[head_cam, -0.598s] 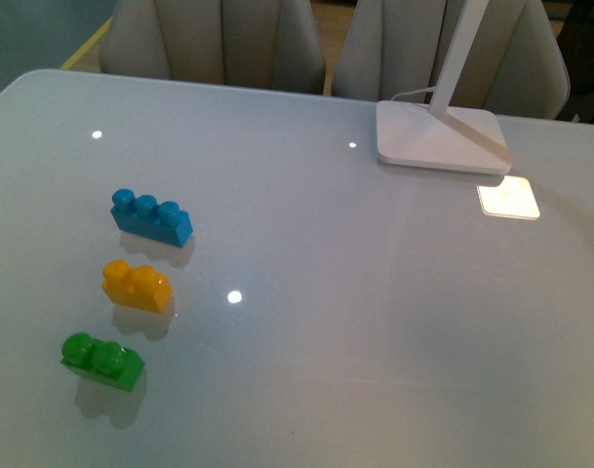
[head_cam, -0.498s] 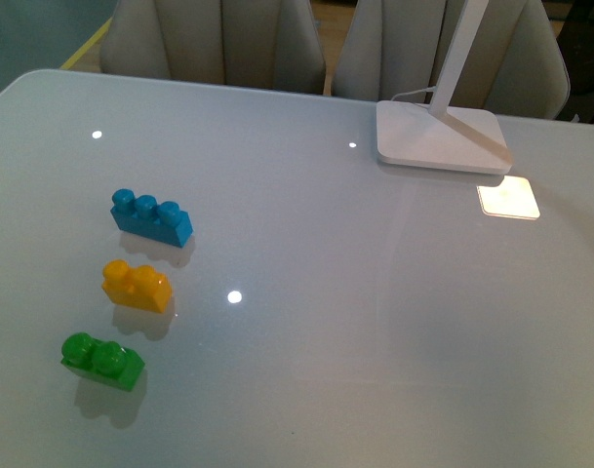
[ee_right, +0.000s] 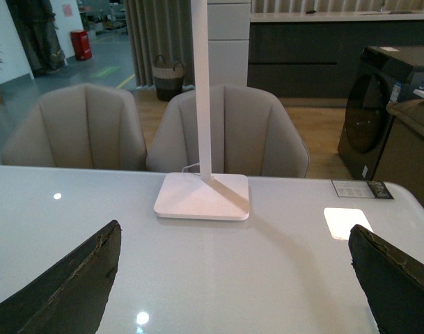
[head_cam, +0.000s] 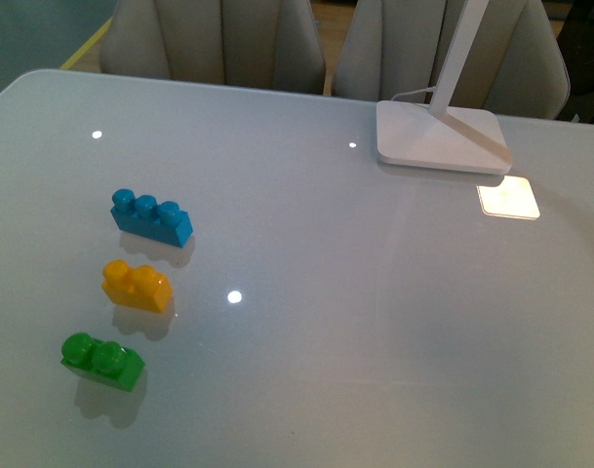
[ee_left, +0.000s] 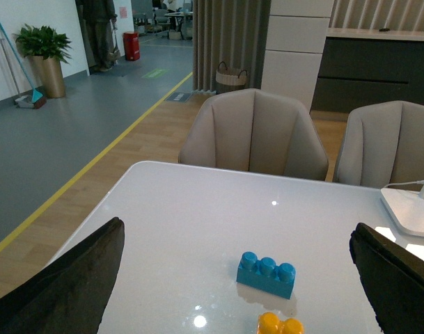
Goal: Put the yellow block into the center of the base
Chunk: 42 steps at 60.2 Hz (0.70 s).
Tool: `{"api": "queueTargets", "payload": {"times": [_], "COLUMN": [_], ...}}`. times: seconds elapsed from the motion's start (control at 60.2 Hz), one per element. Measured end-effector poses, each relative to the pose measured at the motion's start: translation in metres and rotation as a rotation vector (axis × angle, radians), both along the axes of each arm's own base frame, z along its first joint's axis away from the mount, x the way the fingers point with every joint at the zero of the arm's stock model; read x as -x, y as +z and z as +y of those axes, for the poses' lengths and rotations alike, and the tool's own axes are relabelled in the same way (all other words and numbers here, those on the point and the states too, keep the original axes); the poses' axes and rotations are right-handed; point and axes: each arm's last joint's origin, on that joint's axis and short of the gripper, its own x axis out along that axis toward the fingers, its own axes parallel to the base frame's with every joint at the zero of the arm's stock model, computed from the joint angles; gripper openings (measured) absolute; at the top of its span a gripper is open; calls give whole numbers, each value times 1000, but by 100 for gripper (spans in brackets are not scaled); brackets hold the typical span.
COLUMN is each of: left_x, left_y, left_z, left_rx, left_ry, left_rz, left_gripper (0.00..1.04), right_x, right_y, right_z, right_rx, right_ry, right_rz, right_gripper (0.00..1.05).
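Left pincer [ee_left: 236, 226] agape — yellow block [head_cam: 137, 285] untouched

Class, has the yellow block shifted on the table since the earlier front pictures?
No. The yellow block keeps its place relative to the lamp foot.

**A Bright Room Around a Glossy White Surface**

The glossy white surface [head_cam: 375, 341] mirrored ceiling lights as small bright spots. Two beige padded chairs [ee_left: 253, 132] stood at its far edge, and a white lamp [ee_right: 201, 197] rose from a flat square foot near them. Beyond lay grey floor [ee_left: 65, 118] with a yellow line, a potted plant [ee_left: 43, 49], a woven basket [ee_left: 231, 75], grey curtains [ee_left: 229, 31] and dark cabinets [ee_right: 302, 52].
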Motion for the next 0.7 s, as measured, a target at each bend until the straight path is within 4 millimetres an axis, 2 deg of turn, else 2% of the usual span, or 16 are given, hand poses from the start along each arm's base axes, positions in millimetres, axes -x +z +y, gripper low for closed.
{"api": "queueTargets", "payload": {"times": [0.415,0.481,0.515,0.564,0.697], "left_x": [0,0,0,0,0], "left_y": [0,0,0,0,0], "left_z": [0,0,0,0,0], "left_rx": [0,0,0,0,0], "left_ry": [0,0,0,0,0], "left_rz": [0,0,0,0,0], "left_gripper": [97,97,97,97,97], "right_x": [0,-1,-2,-6,-16], "right_y": [0,-1,-1,-3,5], "right_z": [0,-2,-7,-15,-43], "right_rx": [-3,-51,-57,-71,-105], "right_ry": [-6,-150,-261,-324,-367], "right_rz": [3,168,288,361,352], "right_gripper": [96,96,96,96,96]}}
